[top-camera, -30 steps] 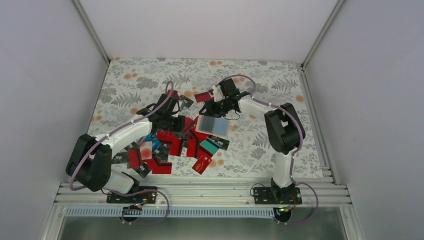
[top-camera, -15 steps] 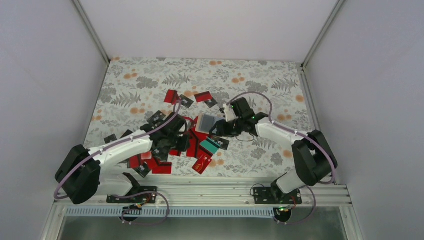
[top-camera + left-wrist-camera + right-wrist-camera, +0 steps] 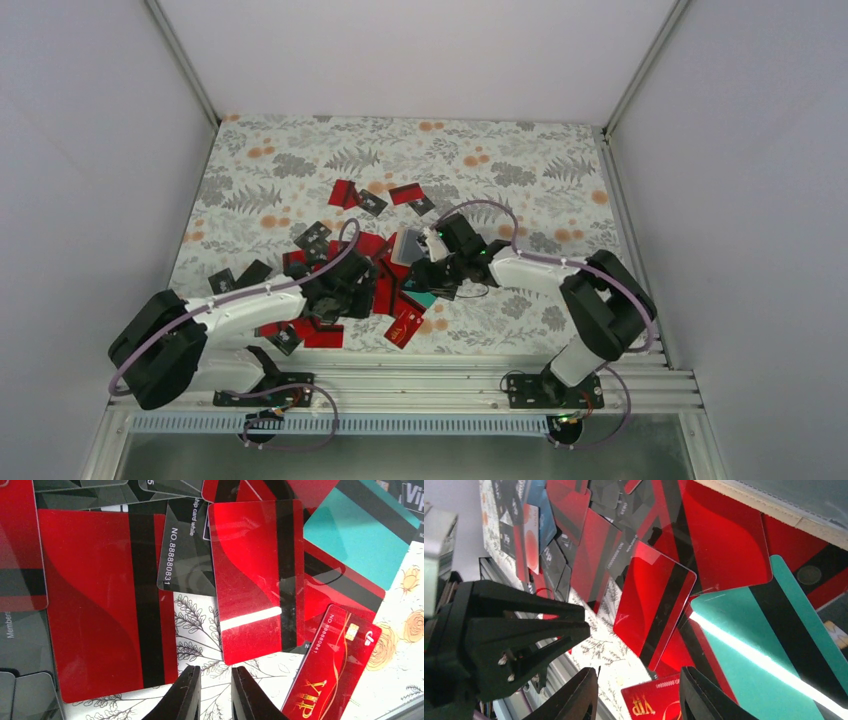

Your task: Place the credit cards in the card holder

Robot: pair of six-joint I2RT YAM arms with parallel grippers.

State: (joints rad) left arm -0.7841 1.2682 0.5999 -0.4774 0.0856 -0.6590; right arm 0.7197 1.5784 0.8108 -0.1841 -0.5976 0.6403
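Observation:
Many credit cards (image 3: 345,195), mostly red and black, lie scattered in a pile mid-table. The tan card holder (image 3: 406,243) lies open at the pile's right, partly under my right arm; its tan edge and clear sleeves (image 3: 774,506) show in the right wrist view. My left gripper (image 3: 348,292) hovers low over the pile, jaws slightly apart and empty (image 3: 216,680), just short of a red card with a black stripe (image 3: 250,580). My right gripper (image 3: 426,274) is open and empty (image 3: 639,695), over the same red card (image 3: 654,600), a teal card (image 3: 769,645) and a red VIP card (image 3: 649,702).
The two grippers face each other closely; the left gripper (image 3: 524,625) fills the left of the right wrist view. The metal rail (image 3: 400,385) runs along the near table edge. Stray cards (image 3: 222,278) lie at the left, and white walls enclose the floral cloth (image 3: 520,160).
My right gripper came from the far side, over the card holder, down to the pile's near right. My left gripper moved nearer over the pile. Both stay empty.

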